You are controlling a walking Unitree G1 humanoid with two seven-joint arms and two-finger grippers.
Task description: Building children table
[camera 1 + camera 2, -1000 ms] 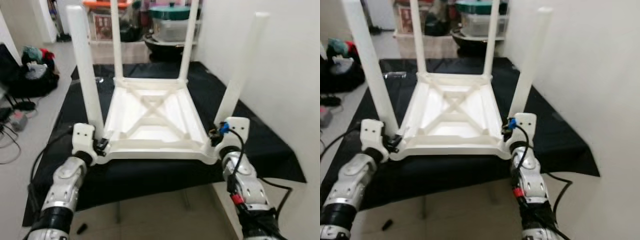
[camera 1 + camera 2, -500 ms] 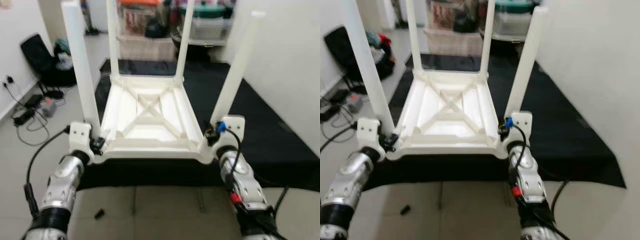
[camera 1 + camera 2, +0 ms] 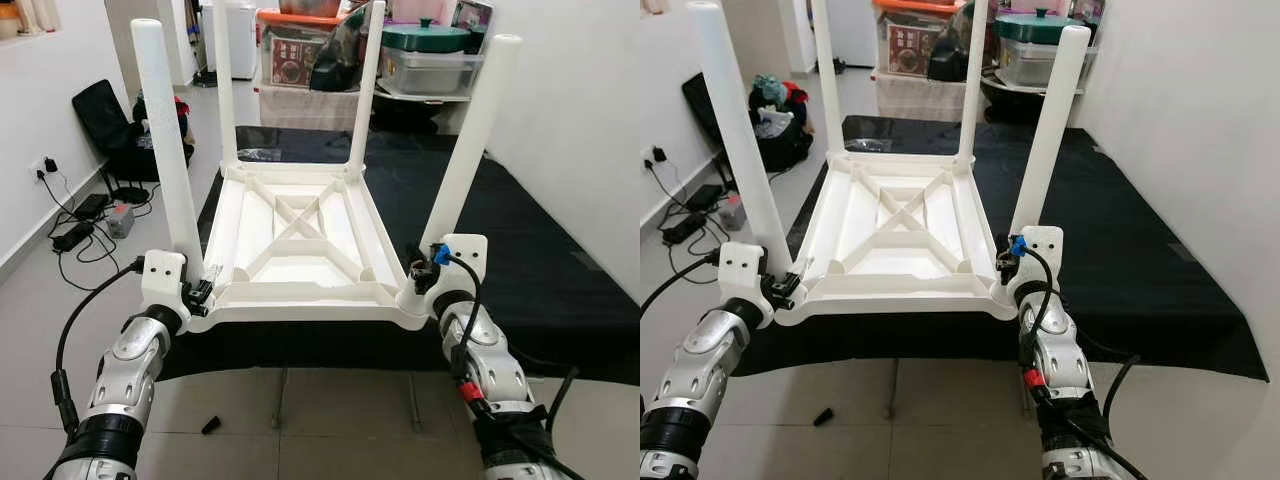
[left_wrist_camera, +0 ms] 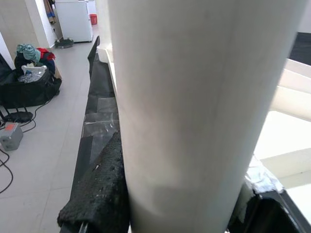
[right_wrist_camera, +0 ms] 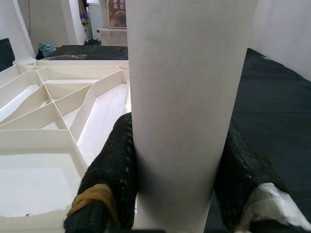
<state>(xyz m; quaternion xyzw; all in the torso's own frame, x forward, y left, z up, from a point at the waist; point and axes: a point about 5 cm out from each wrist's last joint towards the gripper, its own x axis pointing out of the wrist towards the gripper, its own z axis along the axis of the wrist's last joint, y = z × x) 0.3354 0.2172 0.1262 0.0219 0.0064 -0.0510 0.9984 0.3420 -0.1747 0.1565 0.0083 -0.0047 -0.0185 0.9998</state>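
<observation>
A white plastic children's table (image 3: 295,250) is upside down in front of me, its four legs pointing up. My left gripper (image 3: 190,290) is shut on the base of the near left leg (image 3: 170,150). My right gripper (image 3: 428,278) is shut on the base of the near right leg (image 3: 468,150). In the left wrist view the leg (image 4: 194,107) stands close up, with a black padded finger (image 4: 99,194) pressed against it. In the right wrist view the padded fingers (image 5: 109,170) clasp the other leg (image 5: 187,97) from both sides, beside the ribbed underside (image 5: 48,107).
A black cloth (image 3: 540,270) covers a raised table top under and beyond the children's table. Storage boxes (image 3: 300,60) and a green-lidded container (image 3: 425,55) stand at the back. Bags (image 3: 110,120) and cables (image 3: 75,235) lie at the left wall. A white wall runs along the right. A small black piece (image 3: 211,425) lies on the tiles.
The whole picture has shifted, so my camera has moved: the left wall and more tile floor now show. Both grippers keep the same hold on the near legs.
</observation>
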